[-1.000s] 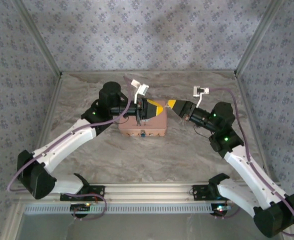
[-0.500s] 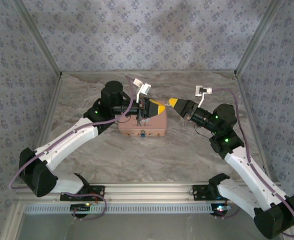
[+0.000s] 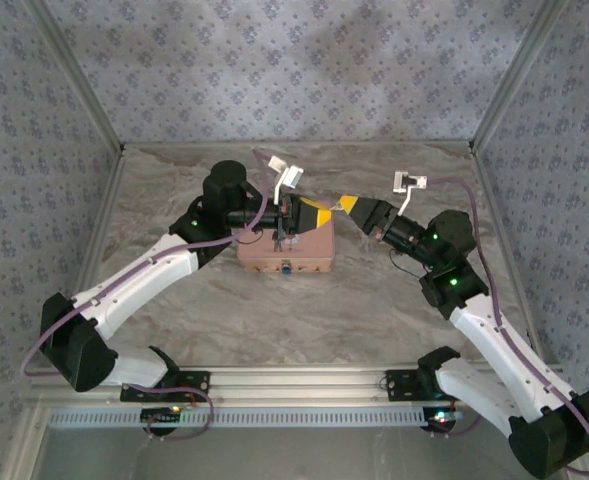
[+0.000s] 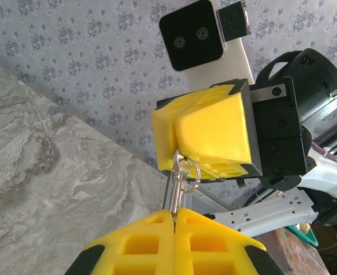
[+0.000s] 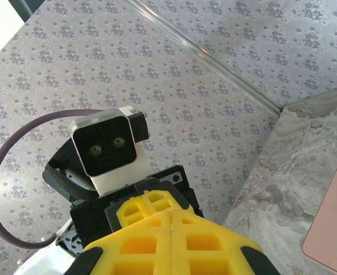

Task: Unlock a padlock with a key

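Observation:
My left gripper (image 4: 174, 211) is shut on the tip of a small silver key (image 4: 178, 182). The key's head, with its ring (image 4: 192, 173), is pinched in the yellow fingers (image 4: 208, 132) of my right gripper (image 5: 171, 212), which is shut too. From above, both grippers meet tip to tip over the back of the pink tin (image 3: 286, 250): left gripper (image 3: 326, 214), right gripper (image 3: 343, 205). The padlock (image 3: 287, 268) is a tiny bluish-grey lock on the tin's front clasp, well below and in front of both grippers.
The tin stands mid-table on the marble top (image 3: 304, 320). Patterned walls close the back and both sides. A corner of the tin (image 5: 335, 229) lies below my right gripper.
My left gripper's jaws have closed on the key's tip. The right gripper stayed shut and drifted slightly right and up.

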